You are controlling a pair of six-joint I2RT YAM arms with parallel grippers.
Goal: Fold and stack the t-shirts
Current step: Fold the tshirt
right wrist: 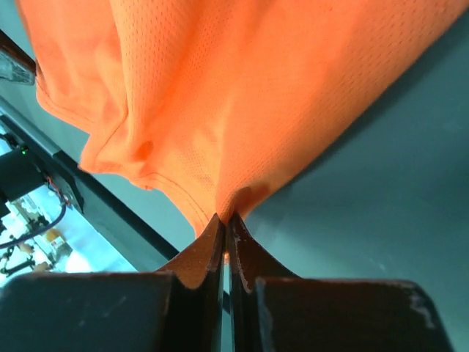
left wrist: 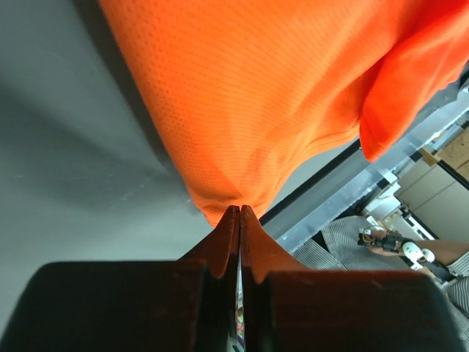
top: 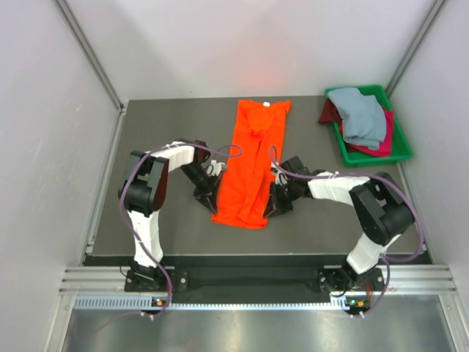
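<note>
The orange shirt [top: 253, 158] lies on the counter [top: 165, 132] as a long narrow strip with its sides already turned in. Its collar is at the end far from the arms and its hem is nearest them. The left gripper [left wrist: 240, 209] is closed on 1 hem corner right at its tip. The right gripper [right wrist: 223, 216] is clamped the same way on the opposite corner. In both wrist views the cloth bunches into a small peak just ahead of the meeting jaws, so each grip appears to take only a thin bite of fabric.

The step in hand looks like the lengthwise fold, carrying the hem forward over the strip toward the collar. To do it well, the 2 grippers should rise together just enough to free the hem from the counter. They should then travel forward at a matched pace, no closer together and no wider apart than they are now. Pulling outward could drag the thin bite out of the jaws, and drifting inward would wrinkle the middle. The hem should be laid square on the upper half before either gripper lets go.

Well beyond the right gripper, on its outer side, a green tray [top: 401, 136] holds a grey-blue shirt [top: 363, 114] and a dark red shirt [top: 329, 112], both unfolded.
</note>
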